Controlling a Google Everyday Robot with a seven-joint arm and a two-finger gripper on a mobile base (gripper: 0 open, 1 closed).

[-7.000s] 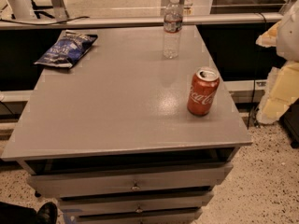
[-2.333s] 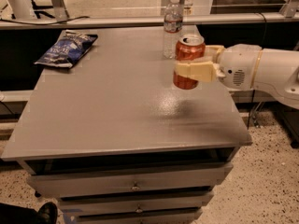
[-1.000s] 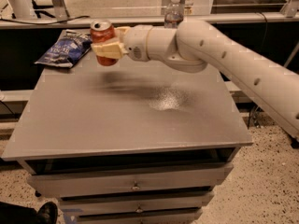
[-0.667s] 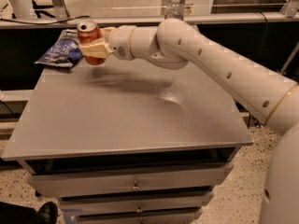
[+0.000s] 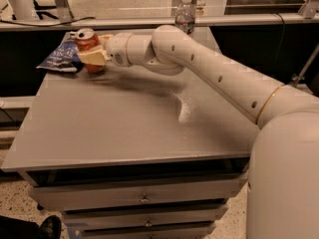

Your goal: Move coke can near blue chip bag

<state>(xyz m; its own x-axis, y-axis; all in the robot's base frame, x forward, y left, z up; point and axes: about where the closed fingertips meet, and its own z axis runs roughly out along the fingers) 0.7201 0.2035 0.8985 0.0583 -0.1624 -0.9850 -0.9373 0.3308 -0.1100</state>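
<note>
Your cream two-finger gripper (image 5: 92, 58) clamps red aluminium coke can (image 5: 85, 38) just beside crinkled dark-blue chip bag (image 5: 61, 59), possibly grounded for release.

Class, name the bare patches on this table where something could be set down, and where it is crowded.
Bare: the front half of the table, up to the arm. Crowded: back-left corner, where the gripper holds the coke can beside the blue chip bag.
</note>
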